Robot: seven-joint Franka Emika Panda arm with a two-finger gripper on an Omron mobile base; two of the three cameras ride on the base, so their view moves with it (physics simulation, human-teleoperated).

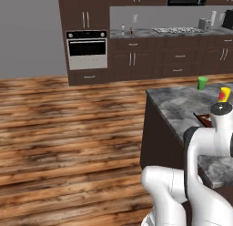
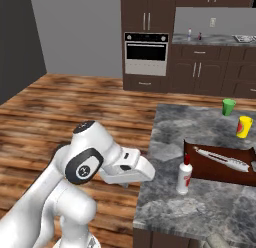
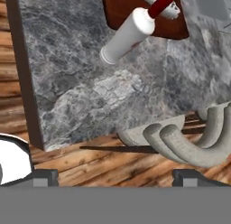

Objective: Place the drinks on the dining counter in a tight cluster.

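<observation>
Gripper point(image 3: 115, 177) fingers point(image 3: 44, 175) spread wide apart, nothing btwn them. White bottle w/ red cap point(image 3: 131, 32) stands upright on dining counter point(image 3: 81, 83), well ahead of the fingertips, no contact, just beside the brown tray's edge point(image 3: 131, 13). Counter corner lies directly beyond the tips. Green cup point(image 2: 228, 107) and yellow cup point(image 2: 244, 127) sit far past the bottle. Two small bottles point(image 2: 194, 35) on far wall counter point(image 2: 210, 40), well apart from fingers.

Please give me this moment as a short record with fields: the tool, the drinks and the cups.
tool: open, holding nothing, over the floor by the dining counter's near corner
white bottle: upright on the dining counter, beside the brown tray
other two bottles: on the far wall counter
green cup: dining counter, far side
yellow cup: near the green cup
</observation>
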